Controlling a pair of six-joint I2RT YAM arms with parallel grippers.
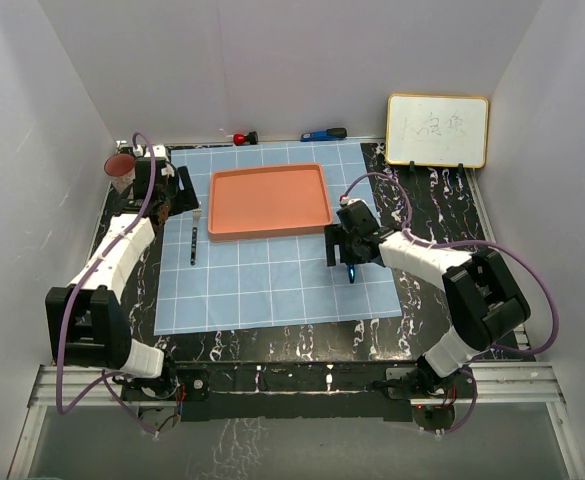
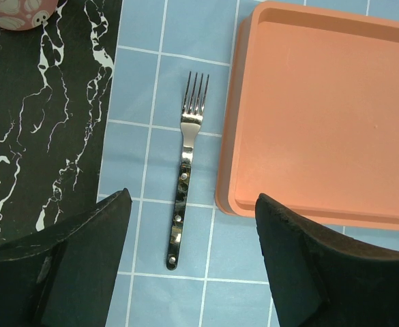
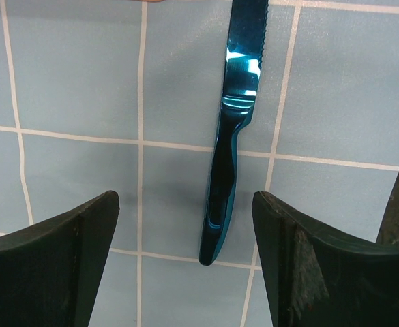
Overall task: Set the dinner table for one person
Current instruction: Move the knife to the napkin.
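Bare cloth [image 2: 144, 88] left of fork [image 2: 183, 170]; tray [image 2: 234, 136] rim near its right.

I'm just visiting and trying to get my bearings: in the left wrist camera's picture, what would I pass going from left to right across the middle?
Black white-veined marble-look tabletop → silver metal fork, lying on the light-blue gridded cloth → orange rectangular tray.

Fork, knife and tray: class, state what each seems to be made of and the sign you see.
Fork: likely polished steel; mirror-like glints on its head and neck. Knife: probably metal with glossy blue finish; sharp bright reflections, serrated blade. Tray: perhaps matte orange plastic; even colour, rounded rim, no glare.
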